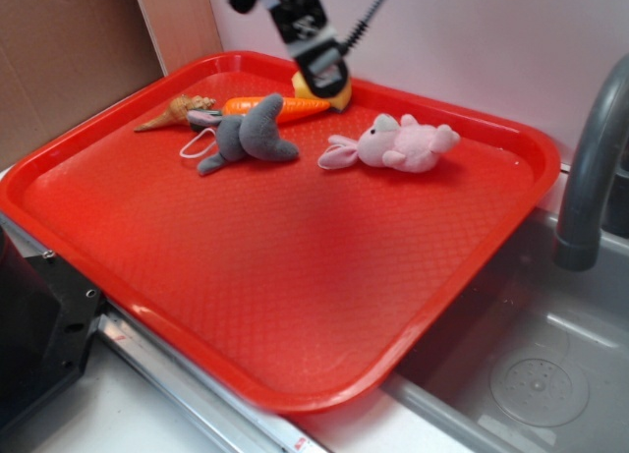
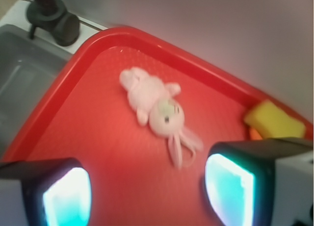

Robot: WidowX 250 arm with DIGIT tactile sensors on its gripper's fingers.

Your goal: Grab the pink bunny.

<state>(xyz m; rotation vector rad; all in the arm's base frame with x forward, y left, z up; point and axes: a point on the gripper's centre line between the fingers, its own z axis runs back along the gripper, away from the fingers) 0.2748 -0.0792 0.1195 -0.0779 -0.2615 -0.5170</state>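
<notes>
Fingers (image 2: pixel 147 194) spread wide and empty above the red tray (image 1: pixel 295 306), where the pink bunny (image 1: pixel 393 143), likely soft and light, lies beside a grey plush (image 1: pixel 246 139); its plump body looks easiest to pinch.

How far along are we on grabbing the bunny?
Early stage. Nothing is grasped: the small pale pink plush bunny lies on the red plastic tray, untouched. The hand hangs open above the tray's far edge, the bunny ahead of its fingers in the wrist view. Left: move over, descend, close.
</notes>
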